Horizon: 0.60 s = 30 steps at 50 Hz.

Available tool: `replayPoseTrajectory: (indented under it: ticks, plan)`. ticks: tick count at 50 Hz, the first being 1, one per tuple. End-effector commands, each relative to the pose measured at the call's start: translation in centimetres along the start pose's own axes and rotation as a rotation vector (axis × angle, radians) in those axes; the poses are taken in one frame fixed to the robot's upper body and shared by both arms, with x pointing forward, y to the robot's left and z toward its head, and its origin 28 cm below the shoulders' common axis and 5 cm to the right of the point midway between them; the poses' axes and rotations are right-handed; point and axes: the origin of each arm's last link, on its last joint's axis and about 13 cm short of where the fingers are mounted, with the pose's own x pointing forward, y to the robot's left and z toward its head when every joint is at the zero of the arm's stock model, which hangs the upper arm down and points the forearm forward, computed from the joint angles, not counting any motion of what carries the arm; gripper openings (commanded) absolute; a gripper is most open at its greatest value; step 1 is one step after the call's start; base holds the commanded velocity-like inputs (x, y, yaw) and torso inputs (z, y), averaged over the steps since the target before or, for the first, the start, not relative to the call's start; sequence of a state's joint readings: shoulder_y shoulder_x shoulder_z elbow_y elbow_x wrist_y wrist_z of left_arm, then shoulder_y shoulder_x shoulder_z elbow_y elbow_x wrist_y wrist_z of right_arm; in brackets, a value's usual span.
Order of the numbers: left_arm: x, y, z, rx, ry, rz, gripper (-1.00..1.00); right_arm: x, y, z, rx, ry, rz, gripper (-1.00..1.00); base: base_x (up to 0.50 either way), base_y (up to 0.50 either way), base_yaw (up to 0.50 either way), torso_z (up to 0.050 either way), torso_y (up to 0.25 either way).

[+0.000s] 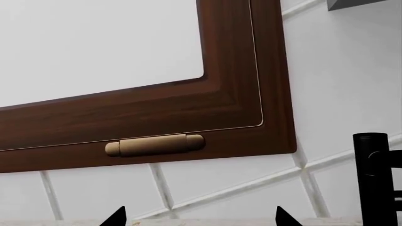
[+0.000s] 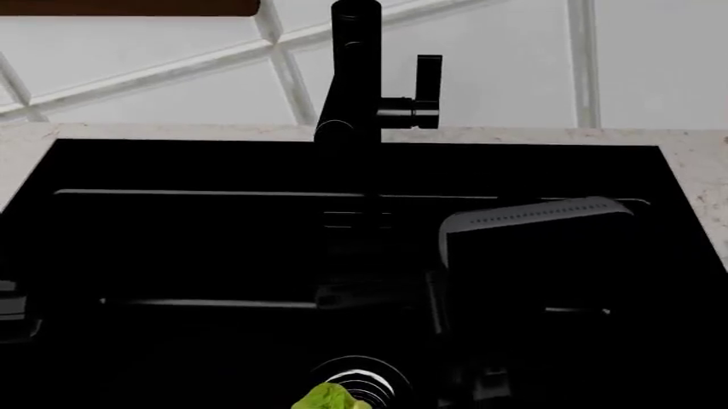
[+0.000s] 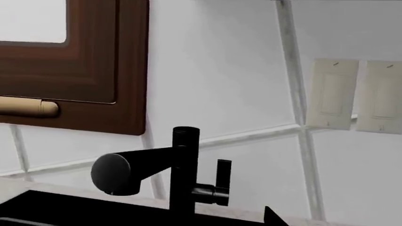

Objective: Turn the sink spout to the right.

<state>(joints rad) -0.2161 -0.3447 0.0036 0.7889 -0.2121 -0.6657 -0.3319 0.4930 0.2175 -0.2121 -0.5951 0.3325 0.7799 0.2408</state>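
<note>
The sink spout (image 2: pixel 353 77) is a matte black column at the back rim of the sink (image 2: pixel 228 256), with a flat upright lever (image 2: pixel 428 85) on its right side. In the right wrist view the spout (image 3: pixel 185 174) stands ahead, and its nozzle arm (image 3: pixel 116 173) points toward the camera and to the column's left. My right gripper (image 3: pixel 191 222) shows only one fingertip (image 3: pixel 274 218), set far out to the side, with nothing held. My left gripper (image 1: pixel 201 221) is open, both fingertips (image 1: pixel 116 218) wide apart, and the spout column (image 1: pixel 370 179) is off to one side.
A dark wood-framed cabinet door (image 1: pixel 238 108) with a brass handle (image 1: pixel 154 145) hangs on the white tiled wall. Two pale wall switches (image 3: pixel 355 96) sit right of the spout. My right arm's grey-topped housing (image 2: pixel 534 247) hangs over the basin. A green leafy item (image 2: pixel 330 398) lies by the chrome drain (image 2: pixel 366 377).
</note>
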Motion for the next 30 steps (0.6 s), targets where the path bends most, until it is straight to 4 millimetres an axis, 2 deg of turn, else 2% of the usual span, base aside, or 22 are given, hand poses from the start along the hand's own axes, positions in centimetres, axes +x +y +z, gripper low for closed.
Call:
replayPoseTrajectory:
  ticks: [1, 25, 30]
  plan:
    - [0.03, 0.00, -0.01, 0.000, 0.001, -0.001, 1.00, 0.49, 1.32, 0.27, 0.030, 0.003, 0.061, 1.00, 0.00, 0.00, 0.00, 0.000, 0.000]
    - [0.14, -0.07, -0.09, 0.001, 0.001, -0.003, 1.00, 0.50, 1.67, 0.47, 0.030, -0.005, 0.074, 1.00, 0.00, 0.00, 0.00, 0.000, 0.000]
    - [0.12, -0.12, -0.07, 0.004, 0.002, -0.006, 1.00, 1.36, 2.03, 0.52, 0.032, -0.011, 0.093, 1.00, 0.00, 0.00, 0.00, 0.000, 0.000]
